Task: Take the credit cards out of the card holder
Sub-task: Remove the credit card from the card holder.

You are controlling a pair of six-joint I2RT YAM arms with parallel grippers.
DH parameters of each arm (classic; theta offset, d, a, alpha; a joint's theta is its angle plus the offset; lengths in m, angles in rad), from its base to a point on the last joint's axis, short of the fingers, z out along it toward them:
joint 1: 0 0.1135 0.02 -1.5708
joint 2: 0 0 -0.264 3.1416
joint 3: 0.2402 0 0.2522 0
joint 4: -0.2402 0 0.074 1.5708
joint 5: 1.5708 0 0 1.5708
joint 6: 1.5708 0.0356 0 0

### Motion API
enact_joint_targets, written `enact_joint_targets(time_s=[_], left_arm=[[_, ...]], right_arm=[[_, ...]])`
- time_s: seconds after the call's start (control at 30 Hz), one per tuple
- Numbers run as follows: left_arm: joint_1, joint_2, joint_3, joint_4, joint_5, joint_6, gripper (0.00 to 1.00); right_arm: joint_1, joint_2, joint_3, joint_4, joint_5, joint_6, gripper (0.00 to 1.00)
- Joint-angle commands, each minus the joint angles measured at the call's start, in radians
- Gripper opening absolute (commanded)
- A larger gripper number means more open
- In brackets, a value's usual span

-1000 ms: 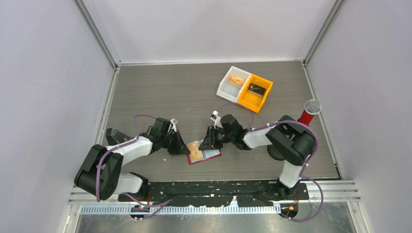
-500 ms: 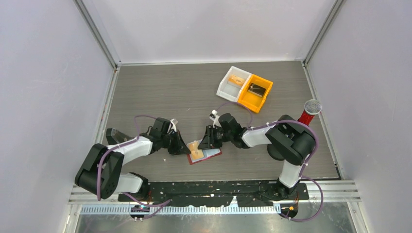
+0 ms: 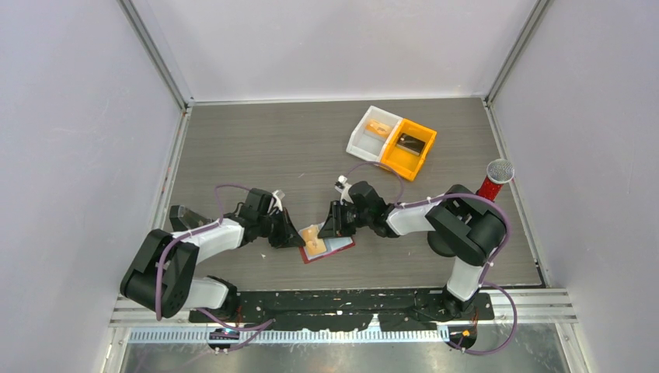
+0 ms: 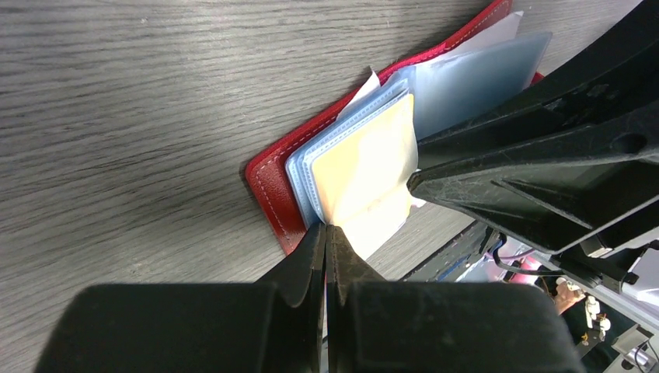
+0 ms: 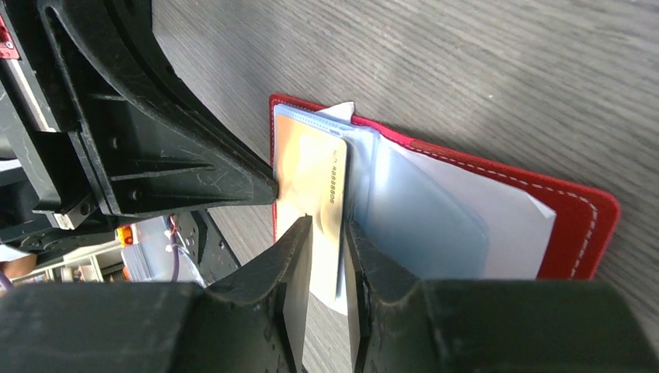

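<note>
The red card holder [image 3: 332, 250] lies open on the table near the front, its pale blue sleeves fanned up. An orange-tan credit card [image 3: 313, 241] stands partly out of a sleeve. In the left wrist view my left gripper [image 4: 326, 228] is shut on the lower corner of the sleeve leaf holding the card [image 4: 373, 167], beside the red cover [image 4: 268, 183]. In the right wrist view my right gripper [image 5: 328, 229] has its jaws narrowly apart on either side of the card's [image 5: 315, 175] free edge, above the red cover [image 5: 575, 202]. The two grippers [image 3: 294, 237] [image 3: 322, 229] face each other.
A white bin [image 3: 375, 130] with a tan item and an orange bin [image 3: 408, 145] with a dark item sit side by side at the back right. A red cylinder with a grey mesh top [image 3: 495, 179] stands at the right, by the right arm.
The right arm has edged slightly left toward the card holder. The left gripper and the card holder have stayed put.
</note>
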Motion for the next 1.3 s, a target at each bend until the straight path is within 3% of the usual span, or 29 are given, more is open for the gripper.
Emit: enact_joint_targets(time_s=[0.0, 0.13, 0.2, 0.6, 0.9, 1.27], left_arm=[[-0.007, 0.038, -0.034, -0.018, -0.072, 0.023, 0.02], [-0.007, 0.035, -0.037, -0.019, -0.073, 0.023, 0.05], [-0.007, 0.032, -0.035, -0.022, -0.076, 0.023, 0.08], [-0.007, 0.026, -0.020, -0.066, -0.102, 0.041, 0.14], [-0.007, 0.017, -0.021, -0.082, -0.112, 0.045, 0.13], [-0.007, 0.004, -0.023, -0.085, -0.108, 0.044, 0.14]], right_arm=[[0.011, 0.033, -0.033, 0.231, -0.087, 0.083, 0.26], [0.005, 0.045, -0.054, 0.341, -0.125, 0.144, 0.09], [0.001, 0.040, -0.061, 0.364, -0.133, 0.151, 0.06], [-0.046, 0.006, -0.106, 0.379, -0.147, 0.151, 0.05], [-0.055, -0.056, -0.097, 0.226, -0.090, 0.066, 0.05], [-0.067, -0.070, -0.095, 0.196, -0.083, 0.052, 0.05]])
